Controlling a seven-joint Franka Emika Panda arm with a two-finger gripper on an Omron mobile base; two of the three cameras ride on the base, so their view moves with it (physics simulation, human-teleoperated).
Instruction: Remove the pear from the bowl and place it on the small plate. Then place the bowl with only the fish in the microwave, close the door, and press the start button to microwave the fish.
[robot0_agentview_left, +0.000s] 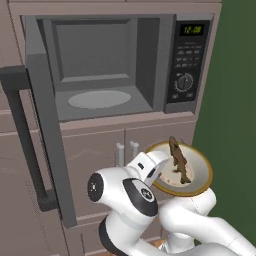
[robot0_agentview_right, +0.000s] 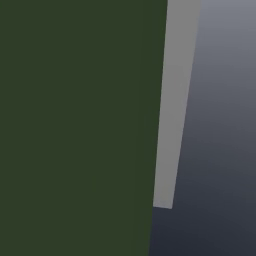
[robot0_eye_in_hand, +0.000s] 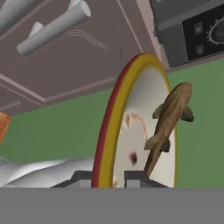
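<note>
The bowl (robot0_agentview_left: 196, 169), cream inside with a golden rim, is tilted steeply in the air below the microwave's right end. My gripper (robot0_eye_in_hand: 107, 178) is shut on its rim, one fingertip (robot0_eye_in_hand: 134, 177) on the inside and the other on the outside. The brown fish (robot0_eye_in_hand: 168, 122) lies against the bowl's inner face, also seen as the fish (robot0_agentview_left: 178, 161) in the left base view. The microwave (robot0_agentview_left: 115, 60) stands above with its door (robot0_agentview_left: 44, 125) swung wide open to the left, showing the turntable (robot0_agentview_left: 99, 99). The pear and the small plate are out of view.
The microwave's control panel (robot0_agentview_left: 187, 60) with green display and knob is at its right. Mauve cabinet doors with pale bar handles (robot0_agentview_left: 126, 152) sit below the oven. A dark green wall (robot0_agentview_left: 232, 125) rises on the right. The door's dark handle (robot0_agentview_left: 25, 145) juts out at left.
</note>
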